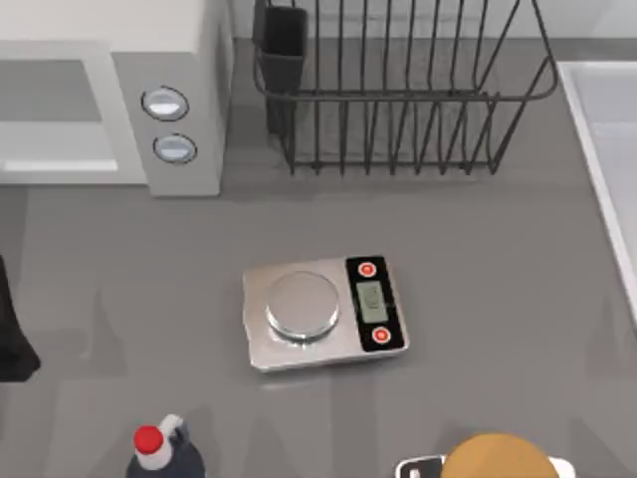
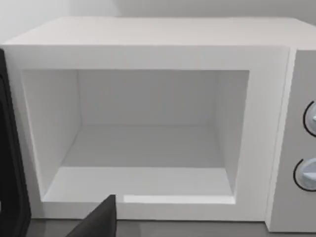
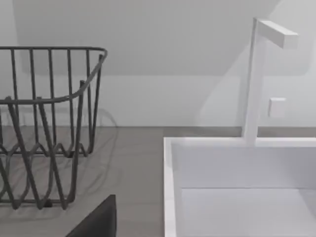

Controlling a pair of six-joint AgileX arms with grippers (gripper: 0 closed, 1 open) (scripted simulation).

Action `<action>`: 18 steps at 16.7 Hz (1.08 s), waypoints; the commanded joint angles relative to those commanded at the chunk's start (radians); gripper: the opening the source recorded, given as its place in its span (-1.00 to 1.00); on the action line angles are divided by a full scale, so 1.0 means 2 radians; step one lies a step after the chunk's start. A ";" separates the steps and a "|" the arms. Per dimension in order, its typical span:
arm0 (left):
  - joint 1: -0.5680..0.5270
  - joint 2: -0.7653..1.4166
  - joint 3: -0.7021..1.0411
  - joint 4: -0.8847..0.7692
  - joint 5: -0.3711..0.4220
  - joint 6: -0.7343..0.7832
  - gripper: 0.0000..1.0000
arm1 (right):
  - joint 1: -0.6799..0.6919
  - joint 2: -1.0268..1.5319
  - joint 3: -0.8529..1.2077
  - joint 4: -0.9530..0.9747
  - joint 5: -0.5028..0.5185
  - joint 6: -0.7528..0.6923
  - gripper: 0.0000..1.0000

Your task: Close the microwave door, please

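My left arm [image 1: 12,339] shows as a dark shape at the worktop's left edge; a dark part of each end effector shows in its wrist view

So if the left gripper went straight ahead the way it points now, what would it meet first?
Probably the microwave: its open cavity lies straight ahead, so likely the lower front sill or inside floor; depth is unclear.

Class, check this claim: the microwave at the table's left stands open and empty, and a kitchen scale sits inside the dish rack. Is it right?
Not quite. The microwave is open and empty in the left wrist view, but the top view shows the kitchen scale on the bare table, in front of the dish rack.
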 joint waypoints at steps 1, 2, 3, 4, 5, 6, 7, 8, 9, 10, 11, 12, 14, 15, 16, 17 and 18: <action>0.000 0.000 0.000 0.000 0.000 0.000 1.00 | 0.000 0.000 0.000 0.000 0.000 0.000 1.00; 0.000 0.000 0.000 0.000 0.000 0.000 0.85 | 0.000 0.000 0.000 0.000 0.000 0.000 1.00; 0.000 0.000 0.000 0.000 0.000 0.000 0.70 | 0.000 0.000 0.000 0.000 0.000 0.000 1.00; 0.000 0.000 0.000 0.000 0.000 0.000 0.55 | 0.000 0.000 0.000 0.000 0.000 0.000 1.00; 0.000 0.000 0.000 0.000 0.000 0.000 0.40 | 0.000 0.000 0.000 0.000 0.000 0.000 1.00; 0.000 0.000 0.000 0.000 0.000 0.000 0.25 | 0.000 0.000 0.000 0.000 0.000 0.000 1.00; 0.000 0.000 0.000 0.000 0.000 0.000 0.10 | 0.000 0.000 0.000 0.000 0.000 0.000 1.00; 0.000 0.000 0.000 0.000 0.000 0.000 -0.06 | 0.000 0.000 0.000 0.000 0.000 0.000 1.00; 0.000 0.000 0.000 0.000 0.000 0.000 -0.21 | 0.000 0.000 0.000 0.000 0.000 0.000 1.00; 0.000 0.000 0.000 0.000 0.000 0.000 -0.36 | 0.000 0.000 0.000 0.000 0.000 0.000 1.00; 0.000 0.000 0.000 0.000 0.000 0.000 -0.51 | 0.000 0.000 0.000 0.000 0.000 0.000 1.00; 0.000 0.000 0.000 0.000 0.000 0.000 -0.66 | 0.000 0.000 0.000 0.000 0.000 0.000 1.00; 0.000 0.000 0.000 0.000 0.000 0.000 -0.96 | 0.000 0.000 0.000 0.000 0.000 0.000 1.00; 0.000 0.000 0.000 0.000 0.000 0.000 -1.00 | 0.000 0.000 0.000 0.000 0.000 0.000 1.00; 0.000 0.000 0.000 0.000 0.000 0.000 -1.00 | 0.000 0.000 0.000 0.000 0.000 0.000 1.00; 0.000 0.000 0.000 0.000 0.000 0.000 -1.00 | 0.000 0.000 0.000 0.000 0.000 0.000 1.00; 0.000 0.000 0.000 0.000 0.000 0.000 -1.00 | 0.000 0.000 0.000 0.000 0.000 0.000 1.00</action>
